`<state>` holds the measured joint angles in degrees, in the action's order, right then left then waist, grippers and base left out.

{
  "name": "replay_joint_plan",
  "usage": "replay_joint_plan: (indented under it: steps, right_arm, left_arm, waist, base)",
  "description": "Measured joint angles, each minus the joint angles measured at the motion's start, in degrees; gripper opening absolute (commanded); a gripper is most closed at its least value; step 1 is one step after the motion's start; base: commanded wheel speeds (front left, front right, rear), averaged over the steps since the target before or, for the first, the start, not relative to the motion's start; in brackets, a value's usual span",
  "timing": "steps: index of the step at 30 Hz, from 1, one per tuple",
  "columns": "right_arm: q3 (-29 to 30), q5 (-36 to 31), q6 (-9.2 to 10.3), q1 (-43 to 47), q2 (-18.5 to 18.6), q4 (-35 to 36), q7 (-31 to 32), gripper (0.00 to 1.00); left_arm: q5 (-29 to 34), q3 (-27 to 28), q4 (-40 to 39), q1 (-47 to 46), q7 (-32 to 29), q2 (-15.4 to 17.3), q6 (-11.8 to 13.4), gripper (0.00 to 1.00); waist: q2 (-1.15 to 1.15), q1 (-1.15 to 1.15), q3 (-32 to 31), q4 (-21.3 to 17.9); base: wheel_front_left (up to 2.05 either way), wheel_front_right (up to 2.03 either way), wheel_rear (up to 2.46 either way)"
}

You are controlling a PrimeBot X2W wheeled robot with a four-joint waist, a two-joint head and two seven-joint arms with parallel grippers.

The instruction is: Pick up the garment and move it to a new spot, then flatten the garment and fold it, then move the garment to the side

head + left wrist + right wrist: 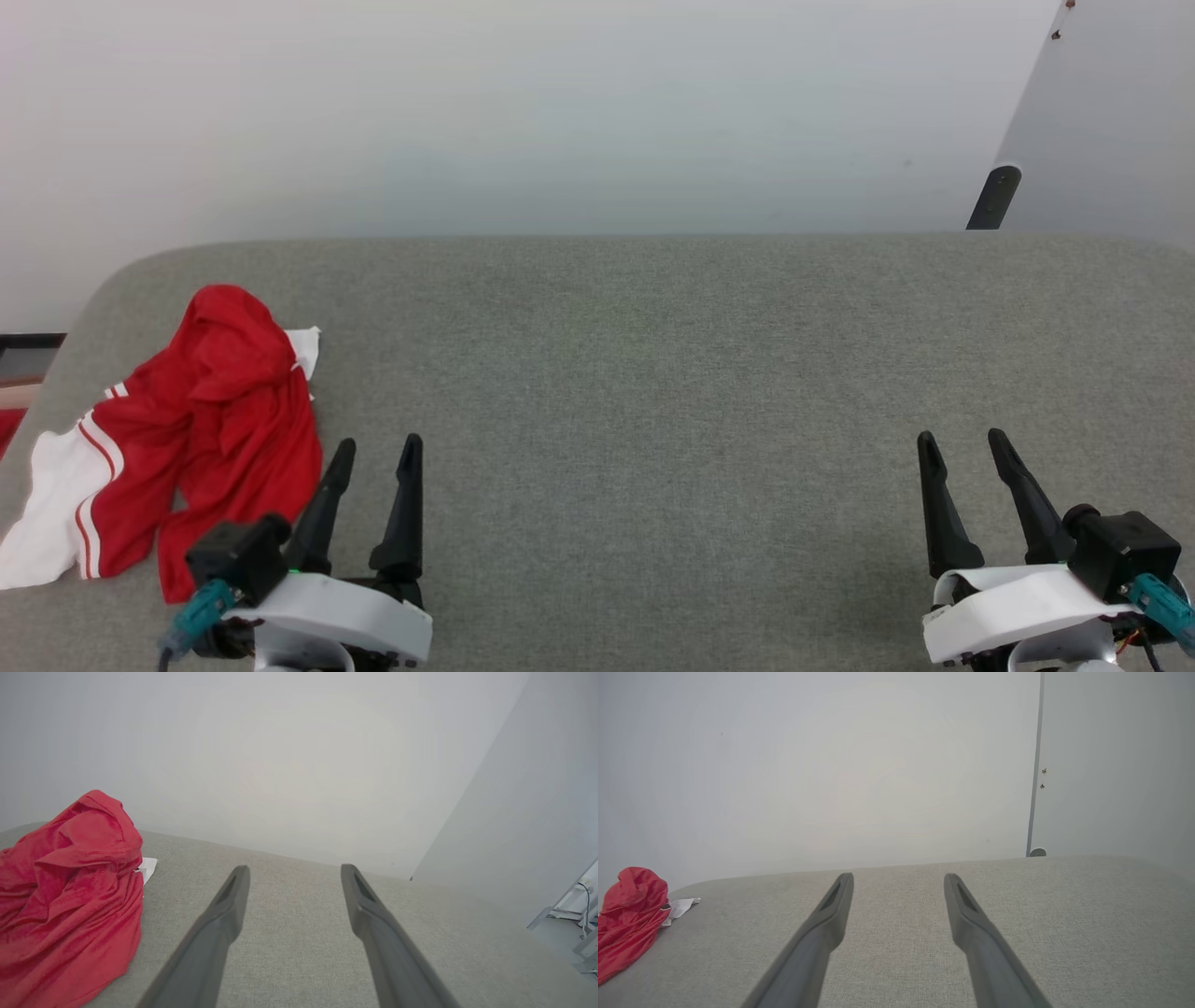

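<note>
The garment (205, 420) is a crumpled red shirt with white, red-striped sleeves, heaped at the left end of the grey cloth-covered table (653, 373); one white sleeve hangs toward the table's left edge. The same red heap fills the left of the left wrist view as the garment (65, 896) and sits far left in the right wrist view as the garment (630, 914). My left gripper (378, 448) stands open just right of the heap, its fingers apart and empty. My right gripper (962, 441) is open and empty at the lower right, far from the shirt.
A pale wall (560, 112) rises straight behind the table's far edge. A dark bracket (992, 198) stands at the back right beside a white panel. The table's left corner is rounded, with a floor strip (23, 369) beyond it.
</note>
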<state>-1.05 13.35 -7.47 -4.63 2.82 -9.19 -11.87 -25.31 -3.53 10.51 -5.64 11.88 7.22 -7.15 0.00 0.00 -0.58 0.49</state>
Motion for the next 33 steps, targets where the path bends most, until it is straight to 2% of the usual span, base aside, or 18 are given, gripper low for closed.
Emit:
replay_joint_plan:
  steps: [22,33]
  right_arm:
    - [-0.6,-10.2,0.0,-0.4,0.0,1.0,-2.4,1.0]
    - [-0.7,-13.3,0.0,-0.4,0.0,1.4,-3.1,1.0]
  left_arm:
    - [7.3,-1.9,-0.4,-0.5,2.4,1.3,-0.2,1.0]
    - [9.5,-2.4,-0.8,-0.5,3.2,1.7,-0.2,1.0]
  waist:
    - [0.0,0.0,-0.4,-0.2]
    - [0.0,0.0,-0.4,-0.5]
  base:
    - [0.0,0.0,0.0]
    - [0.0,0.0,0.0]
